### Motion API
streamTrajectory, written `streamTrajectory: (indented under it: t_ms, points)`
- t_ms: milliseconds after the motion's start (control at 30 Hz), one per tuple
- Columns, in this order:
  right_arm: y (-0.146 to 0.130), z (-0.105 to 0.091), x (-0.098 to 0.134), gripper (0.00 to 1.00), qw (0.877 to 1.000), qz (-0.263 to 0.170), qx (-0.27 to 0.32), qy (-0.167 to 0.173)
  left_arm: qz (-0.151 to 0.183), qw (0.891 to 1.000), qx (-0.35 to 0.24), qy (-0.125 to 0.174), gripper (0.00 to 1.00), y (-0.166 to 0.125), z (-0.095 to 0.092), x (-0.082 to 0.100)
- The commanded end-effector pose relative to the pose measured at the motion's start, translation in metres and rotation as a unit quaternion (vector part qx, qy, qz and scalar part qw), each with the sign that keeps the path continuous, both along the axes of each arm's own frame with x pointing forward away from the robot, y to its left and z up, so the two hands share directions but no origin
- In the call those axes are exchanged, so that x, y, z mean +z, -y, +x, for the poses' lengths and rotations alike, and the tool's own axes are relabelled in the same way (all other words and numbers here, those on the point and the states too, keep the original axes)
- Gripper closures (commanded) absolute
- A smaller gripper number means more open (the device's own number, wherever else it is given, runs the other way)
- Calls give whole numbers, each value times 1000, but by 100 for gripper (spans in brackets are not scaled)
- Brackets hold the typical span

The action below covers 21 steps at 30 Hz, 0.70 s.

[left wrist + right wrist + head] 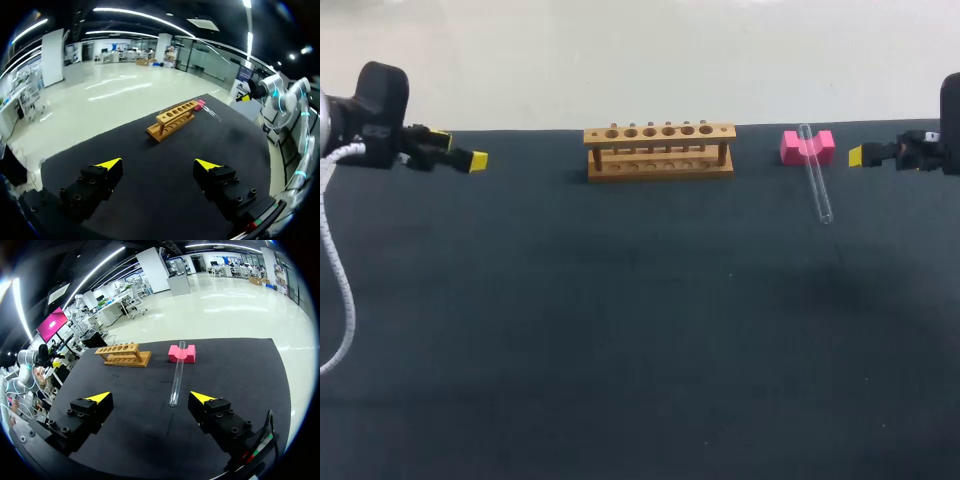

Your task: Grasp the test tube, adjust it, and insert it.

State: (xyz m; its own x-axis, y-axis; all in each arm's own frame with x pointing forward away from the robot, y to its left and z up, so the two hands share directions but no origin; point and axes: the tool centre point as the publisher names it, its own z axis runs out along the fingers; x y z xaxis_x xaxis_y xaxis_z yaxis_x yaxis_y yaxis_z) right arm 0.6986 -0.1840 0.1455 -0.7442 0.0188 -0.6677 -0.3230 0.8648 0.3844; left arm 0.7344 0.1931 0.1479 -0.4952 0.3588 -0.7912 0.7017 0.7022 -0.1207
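Nothing of the task is done yet, and the grasp is the step in hand. The test tube [816, 175] lies at about 1 o'clock on the table [620, 340]. Its far end is propped in the notch of the pink block [807, 147] and its near end rests on the mat, so it is slanted and well apart from the wooden rack [660, 150] at 12 o'clock. The right gripper [150, 397] hangs at the table's 2 o'clock edge with its fingers spread wide and nothing between them, and the tube lies just ahead of it. The left gripper [158, 164] is equally wide and empty at 10 o'clock, with the rack far ahead. I judge the right arm the better placed. It would need to come over the tube and close across its narrow width, probably near the raised part by the block, where the fingertips can get under the glass. The tube is clear and its edges are faint against the dark mat. From the left wrist it is barely a glint. The near end seems to be the rounded, closed one, though I cannot be sure. The head view cuts off both arms at its sides.
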Motion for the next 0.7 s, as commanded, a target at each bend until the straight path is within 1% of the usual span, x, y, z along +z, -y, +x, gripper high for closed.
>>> streamTrajectory:
  t_ms: [33,133,267,433,633,700]
  points:
    - [-1,-1,1,0,1000,-4,-3,0,-57,993,-102,18,0,-5,4,-6]
    - [-1,-1,1,0,1000,-4,-3,0,-49,988,-140,32,0,-4,7,-9]
    - [-1,-1,1,0,1000,-4,-3,0,-49,981,-179,46,0,-2,12,-12]
    - [-1,-1,1,0,1000,-4,-3,0,-43,973,-218,66,0,3,21,-18]
    - [-1,-1,1,0,1000,-4,-3,0,-39,963,-253,81,0,7,33,-29]
    - [-1,-1,1,0,1000,-4,-3,0,-42,960,-265,85,0,9,37,-31]
